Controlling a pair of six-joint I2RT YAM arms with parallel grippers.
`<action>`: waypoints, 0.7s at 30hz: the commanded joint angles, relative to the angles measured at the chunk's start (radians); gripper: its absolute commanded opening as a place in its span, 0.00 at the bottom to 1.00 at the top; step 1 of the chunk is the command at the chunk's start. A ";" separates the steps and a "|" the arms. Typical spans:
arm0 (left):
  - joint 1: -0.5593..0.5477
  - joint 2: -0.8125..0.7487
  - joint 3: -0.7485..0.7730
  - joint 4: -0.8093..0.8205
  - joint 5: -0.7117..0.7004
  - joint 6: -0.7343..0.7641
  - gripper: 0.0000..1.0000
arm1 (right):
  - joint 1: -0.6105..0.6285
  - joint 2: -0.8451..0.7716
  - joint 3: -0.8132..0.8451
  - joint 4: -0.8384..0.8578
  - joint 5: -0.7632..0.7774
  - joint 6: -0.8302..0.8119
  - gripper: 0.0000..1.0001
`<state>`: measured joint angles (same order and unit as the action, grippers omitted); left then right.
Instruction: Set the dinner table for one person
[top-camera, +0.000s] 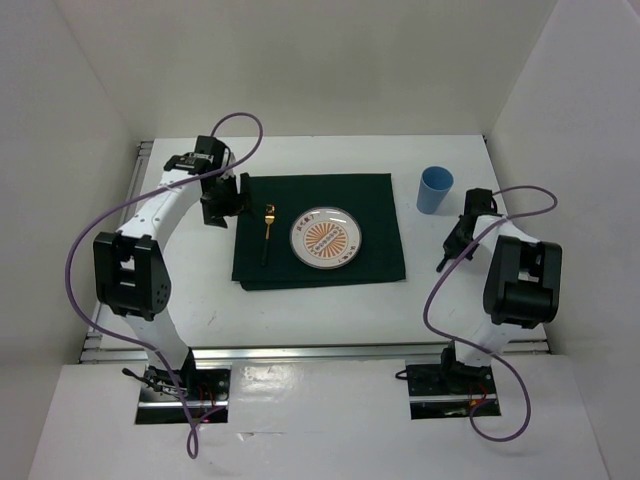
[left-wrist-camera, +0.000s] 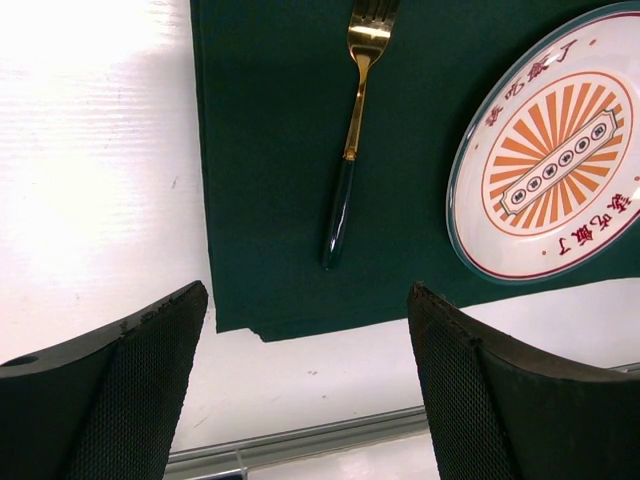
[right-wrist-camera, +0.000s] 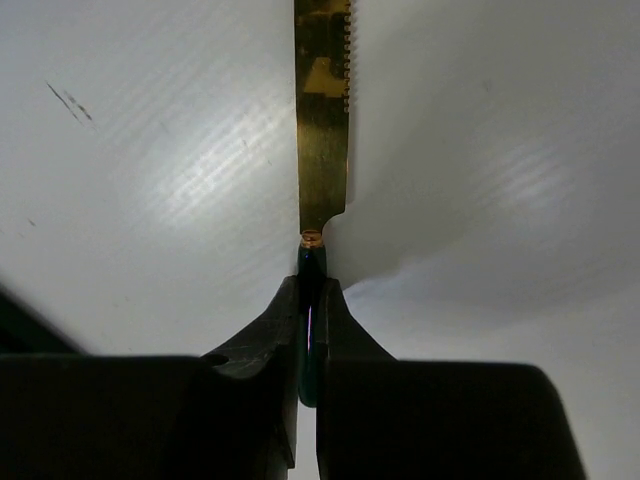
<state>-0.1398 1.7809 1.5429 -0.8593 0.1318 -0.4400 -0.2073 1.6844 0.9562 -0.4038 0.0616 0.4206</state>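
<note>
Counting one fork (top-camera: 267, 230), one plate (top-camera: 324, 238), one cup (top-camera: 435, 190), one knife (right-wrist-camera: 322, 110).

Matt green cloth (top-camera: 380, 205), glossy plate (top-camera: 325, 238), polished gold metal fork (left-wrist-camera: 352, 125) and knife (right-wrist-camera: 322, 120), smooth white dinner table (top-camera: 300, 312), faintly shiny

fork (top-camera: 267, 232) left of plate (top-camera: 324, 238), on cloth (top-camera: 380, 215)

A green cloth (top-camera: 380, 215) lies mid-table (top-camera: 300, 160), with a plate (top-camera: 325, 238) at its centre and a fork (top-camera: 267, 232) near its left edge. A blue cup (top-camera: 435, 189) stands just off the cloth's right side. The left gripper (top-camera: 226, 205) hangs at the cloth's left edge, and the right gripper (top-camera: 455, 243) is off to its right.
</note>
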 joint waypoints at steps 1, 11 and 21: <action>0.006 -0.066 0.028 0.011 -0.012 0.032 0.87 | 0.000 -0.081 -0.048 -0.026 0.040 0.024 0.00; 0.006 -0.095 0.019 0.029 -0.041 0.050 0.87 | 0.000 -0.354 -0.001 -0.121 0.110 -0.039 0.00; 0.025 -0.152 -0.040 0.068 -0.095 0.069 0.87 | 0.279 -0.358 0.369 -0.132 0.060 -0.201 0.00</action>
<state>-0.1215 1.6875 1.5158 -0.8268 0.0715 -0.3916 -0.0422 1.3178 1.2373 -0.5556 0.1543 0.3073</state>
